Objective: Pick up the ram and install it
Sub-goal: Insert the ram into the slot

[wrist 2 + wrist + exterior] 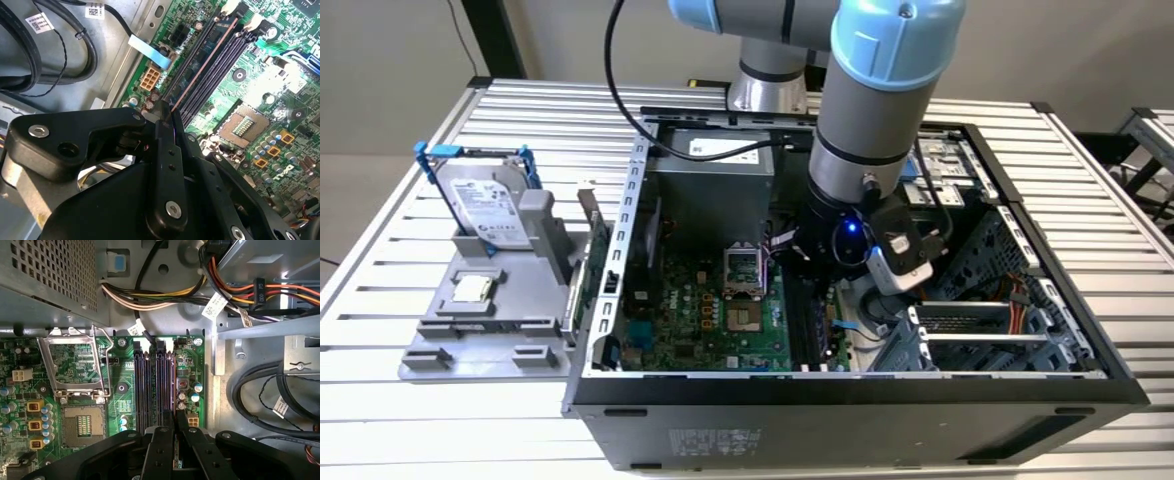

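The ram (pixel 202 65) shows edge-on as a thin pale strip running along the memory slots (pixel 220 65) of the green motherboard (pixel 707 320). My gripper (pixel 169 120) is down inside the open computer case (pixel 854 385), its black fingers (pixel 165 165) shut on the near end of the ram. In the first wrist view the gripper (pixel 174 432) sits over the outermost of the dark slots (pixel 150 385), beside the small round capacitors. I cannot tell how deep the ram sits in the slot. In the exterior view the gripper (pixel 811 290) hangs just to the right of the processor socket (pixel 744 268).
On the exterior view's left, a grey fixture (pixel 480 340) holds a silver hard drive (pixel 487 200) in a blue frame and a small square chip (pixel 474 288). Cable bundles (pixel 165 300) and black hoses (pixel 50 55) lie close to the slots. Drive bays (pixel 987 320) fill the case's right side.
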Controlling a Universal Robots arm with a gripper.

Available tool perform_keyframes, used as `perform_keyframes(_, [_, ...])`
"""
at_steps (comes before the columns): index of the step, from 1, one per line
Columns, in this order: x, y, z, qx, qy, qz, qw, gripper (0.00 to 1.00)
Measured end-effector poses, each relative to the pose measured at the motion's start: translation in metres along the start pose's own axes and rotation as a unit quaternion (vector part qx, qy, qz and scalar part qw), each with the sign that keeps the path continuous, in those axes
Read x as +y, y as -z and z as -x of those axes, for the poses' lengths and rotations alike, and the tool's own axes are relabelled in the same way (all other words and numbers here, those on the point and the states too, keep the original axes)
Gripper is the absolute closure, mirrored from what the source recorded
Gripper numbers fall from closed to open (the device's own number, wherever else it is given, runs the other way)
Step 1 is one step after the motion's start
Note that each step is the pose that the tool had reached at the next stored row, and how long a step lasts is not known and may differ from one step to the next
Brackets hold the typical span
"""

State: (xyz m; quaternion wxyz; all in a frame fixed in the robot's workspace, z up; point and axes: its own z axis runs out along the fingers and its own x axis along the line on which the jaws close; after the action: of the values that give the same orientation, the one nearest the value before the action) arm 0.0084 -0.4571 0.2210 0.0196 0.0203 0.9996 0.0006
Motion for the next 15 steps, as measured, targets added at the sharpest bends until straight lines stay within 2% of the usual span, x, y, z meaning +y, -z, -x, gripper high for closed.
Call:
perform_keyframes(5, [-0.0003, -0.0001, 0.0000, 0.0012, 0.001, 0.0000, 1.00000, 1.00])
perform_keyframes(10, [-0.0003, -0.0003, 0.0000, 0.0029, 0.011, 0.0003, 0.99994, 1.00])
perform_keyframes(15, [-0.0003, -0.0041, 0.0000, 0.0039, 0.011, 0.0004, 0.99993, 1.00])
